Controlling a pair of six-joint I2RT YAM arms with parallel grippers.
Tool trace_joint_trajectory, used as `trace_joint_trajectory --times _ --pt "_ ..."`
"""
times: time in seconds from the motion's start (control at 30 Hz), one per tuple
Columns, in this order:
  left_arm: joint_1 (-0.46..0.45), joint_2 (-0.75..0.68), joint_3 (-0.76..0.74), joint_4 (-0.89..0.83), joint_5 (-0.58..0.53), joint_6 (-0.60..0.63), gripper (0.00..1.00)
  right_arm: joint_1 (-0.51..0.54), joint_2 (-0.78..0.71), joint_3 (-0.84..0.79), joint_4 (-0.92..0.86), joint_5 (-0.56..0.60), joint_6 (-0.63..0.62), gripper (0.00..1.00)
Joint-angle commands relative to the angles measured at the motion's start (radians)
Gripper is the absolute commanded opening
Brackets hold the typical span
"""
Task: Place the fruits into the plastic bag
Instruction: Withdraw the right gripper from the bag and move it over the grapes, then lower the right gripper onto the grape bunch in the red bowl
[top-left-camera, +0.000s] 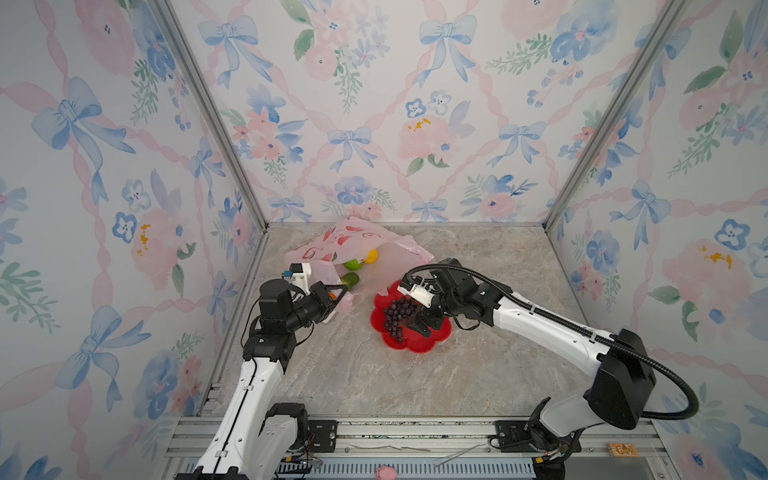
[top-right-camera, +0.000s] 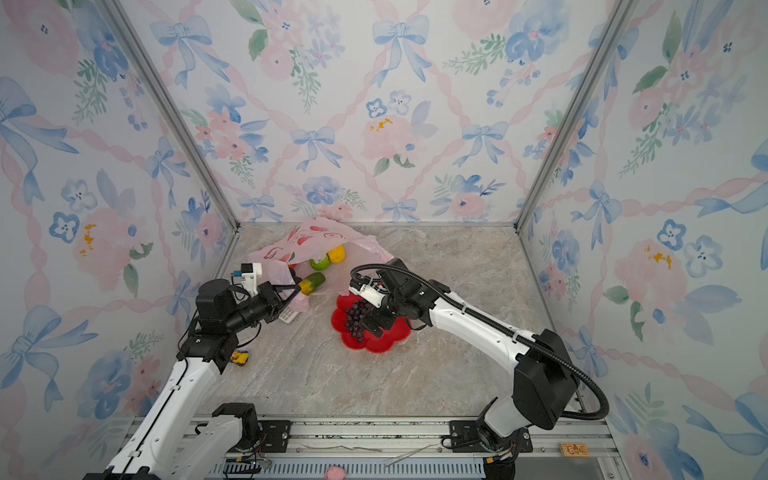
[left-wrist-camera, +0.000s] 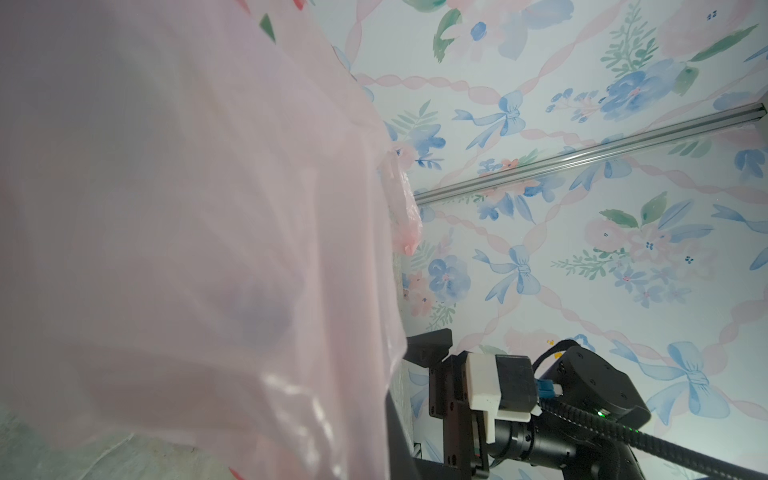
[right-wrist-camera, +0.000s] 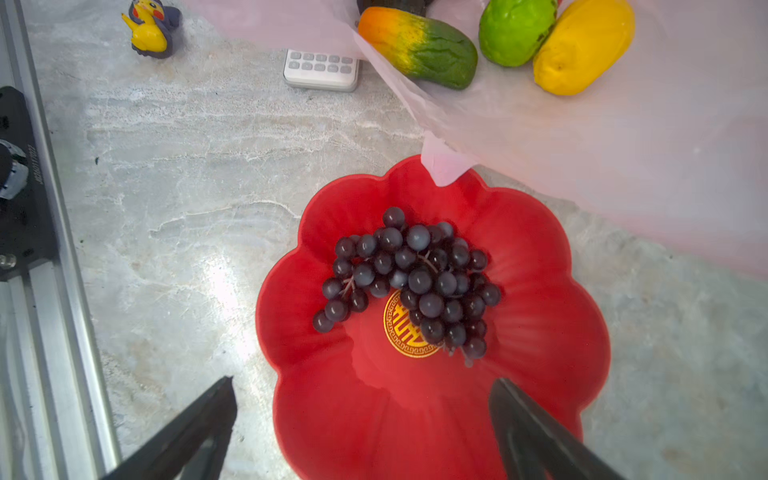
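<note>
Film of the plastic bag (top-left-camera: 361, 243) rises like a tent in both top views. The left pincer (top-left-camera: 337, 292) is clamped shut on its near edge and lifts it, which holds the mouth open toward the red plate (top-left-camera: 415, 345). Inside the mouth, on the bag's lower layer, lie the yellow fruit (top-left-camera: 371, 256), the green round fruit (top-left-camera: 352, 264) and the cucumber-like piece (top-left-camera: 351, 279). The grape bunch (top-left-camera: 397, 313) lies on the plate, just beside the mouth, and the right pincer (top-left-camera: 417, 320) hangs over the plate at the bunch. In a top view a remote (top-right-camera: 288, 316) peeps from under the bag's edge and a toy duck (top-right-camera: 240, 357) stands on the tabletop (top-right-camera: 374, 386); neither belongs to the task.

The left wrist view is mostly veiled by pink film draped close over the lens. The left pincer's jaws are hidden there, and beyond the film the right arm (left-wrist-camera: 519, 395) shows.

The right wrist view looks down on the grapes at the plate's middle. Both dark fingers (right-wrist-camera: 199, 428) stand wide apart with nothing between them. One bag corner laps over the plate's rim. The grapes look like the last fruit outside, and the wide spread suits a loose, bulky bunch, though a grip on the smooth berries could slip.
</note>
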Motion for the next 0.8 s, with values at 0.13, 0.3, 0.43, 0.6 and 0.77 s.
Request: trace_joint_trajectory --times 0.13,0.3,0.43,0.6,0.77 --pt "0.005 -0.014 -0.014 0.005 -0.002 0.004 0.0 -0.011 0.043 0.034 0.128 0.019 0.264 0.96" --pt "0.005 -0.013 -0.018 0.004 -0.002 0.009 0.0 -0.027 0.141 0.139 -0.008 0.009 0.636 0.96" --pt "0.005 -0.018 -0.025 0.005 -0.004 0.01 0.0 -0.025 0.219 0.197 -0.114 0.011 0.818 0.96" --pt "0.005 -0.026 -0.025 -0.009 -0.002 0.018 0.0 -0.024 0.231 0.174 -0.127 0.059 1.057 0.96" --pt "0.005 -0.028 -0.025 -0.018 -0.004 0.022 0.0 0.007 0.254 0.155 -0.116 0.087 1.255 0.97"
